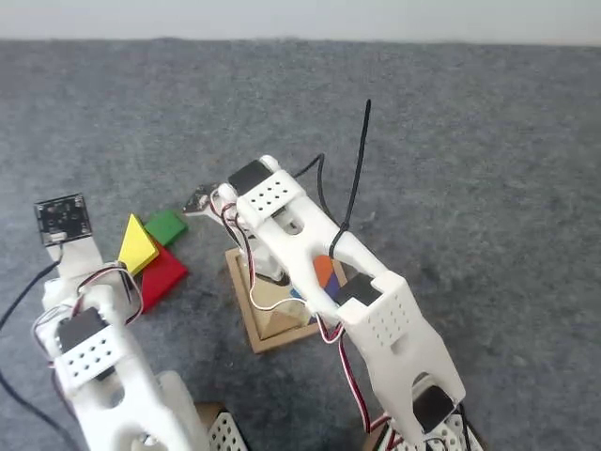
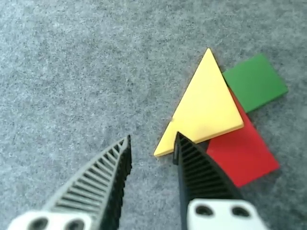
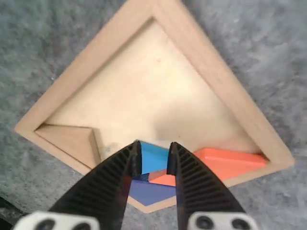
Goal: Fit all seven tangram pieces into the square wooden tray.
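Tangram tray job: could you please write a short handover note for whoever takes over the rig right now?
Left tool: open, low over the carpet, one fingertip by a corner of the yellow triangle.
Right tool: part open around the light blue piece, inside the tray.
Done: wooden triangle, orange piece and dark blue piece lie in the tray; the light blue piece is not yet gripped.
Left: yellow triangle, resting on the red piece, and the green piece beside it, all outside the tray.

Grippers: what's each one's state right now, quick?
Left gripper: open, empty, beside the yellow triangle.
Right gripper: part open around the blue piece, inside the tray.
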Controlling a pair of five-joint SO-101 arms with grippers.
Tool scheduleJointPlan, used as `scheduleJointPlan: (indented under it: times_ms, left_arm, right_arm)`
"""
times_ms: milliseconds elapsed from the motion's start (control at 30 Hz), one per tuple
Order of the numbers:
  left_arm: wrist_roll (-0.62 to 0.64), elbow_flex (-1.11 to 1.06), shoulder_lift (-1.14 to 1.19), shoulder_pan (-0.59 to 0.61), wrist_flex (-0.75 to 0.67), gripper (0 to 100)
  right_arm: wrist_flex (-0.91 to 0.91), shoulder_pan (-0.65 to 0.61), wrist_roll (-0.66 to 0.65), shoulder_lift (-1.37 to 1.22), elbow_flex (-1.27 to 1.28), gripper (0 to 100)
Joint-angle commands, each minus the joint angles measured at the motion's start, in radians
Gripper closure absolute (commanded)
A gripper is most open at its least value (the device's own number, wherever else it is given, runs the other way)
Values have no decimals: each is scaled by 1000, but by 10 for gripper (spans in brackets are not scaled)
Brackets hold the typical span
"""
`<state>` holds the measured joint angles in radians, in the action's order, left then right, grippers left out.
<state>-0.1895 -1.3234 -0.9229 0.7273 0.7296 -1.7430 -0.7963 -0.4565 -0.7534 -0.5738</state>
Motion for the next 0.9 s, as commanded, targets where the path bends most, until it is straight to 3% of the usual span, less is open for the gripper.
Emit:
scheduleJointPlan:
  times_ms: [0,267,400,667,867]
  left_arm:
    - [11,13,-31,5,-26,853]
    - [11,13,-31,6,-26,853]
    - [11,13,-31,6,-28,853]
    - [11,13,-31,6,-28,853]
    - [11,13,-31,6,-28,853]
  right_arm:
    - [-50,-16,-9,97,-94,899]
    - [-44,-171,66,242,130,905]
    - [7,-151,69,271,279,994]
    - [150,-38,68,278,482,976]
    - [168,-31,66,278,486,976]
